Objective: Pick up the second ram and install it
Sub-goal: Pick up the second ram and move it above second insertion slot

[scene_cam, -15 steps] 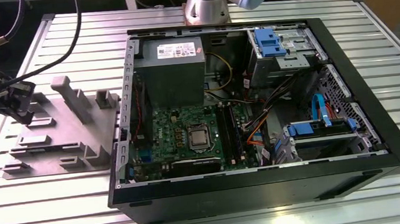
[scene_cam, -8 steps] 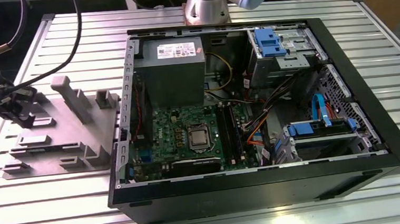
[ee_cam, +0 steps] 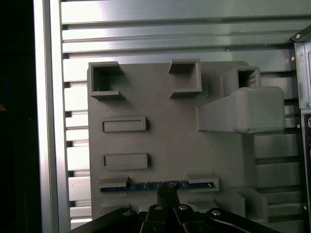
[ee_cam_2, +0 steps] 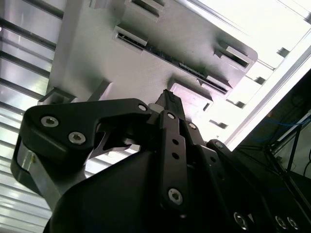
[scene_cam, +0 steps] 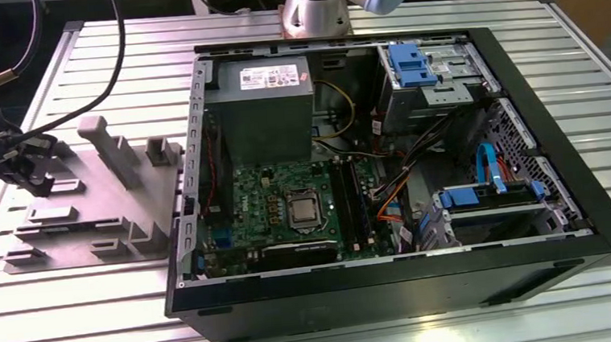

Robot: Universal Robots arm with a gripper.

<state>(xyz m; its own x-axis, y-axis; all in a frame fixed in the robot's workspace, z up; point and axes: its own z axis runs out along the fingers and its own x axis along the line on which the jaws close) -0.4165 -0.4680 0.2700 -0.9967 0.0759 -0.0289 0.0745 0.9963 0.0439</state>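
The second ram [ee_cam: 146,185] lies on edge in the two end cradles of a grey holder plate [ee_cam: 165,145]. It has not been lifted and is nowhere near the computer. The gripper [ee_cam: 167,191] is right at it: in the first wrist view the gripper's tip meets the strip at about mid-length. In the second wrist view the gripper [ee_cam_2: 170,97] sits just short of the dark board [ee_cam_2: 192,70], so I cannot say whether they touch. The gripper is not clamped on the board, only poised over it.

My reading is that the pick-up is the step in hand, before the grasp itself. Such a thin strip calls for a grip centred along its length and square to its faces, and then a straight pull clear of both cradles without tilting.

In the exterior view the gripper [scene_cam: 28,170] hangs over the side of the holder plate [scene_cam: 93,210] that faces away from the computer. The plate rests on the slatted table [scene_cam: 79,316]. To the exterior view's right of it, well apart from the ram, stands the open computer case [scene_cam: 564,169], with the black memory slots [scene_cam: 352,208] on its board. I cannot make out whether a slot is already filled.
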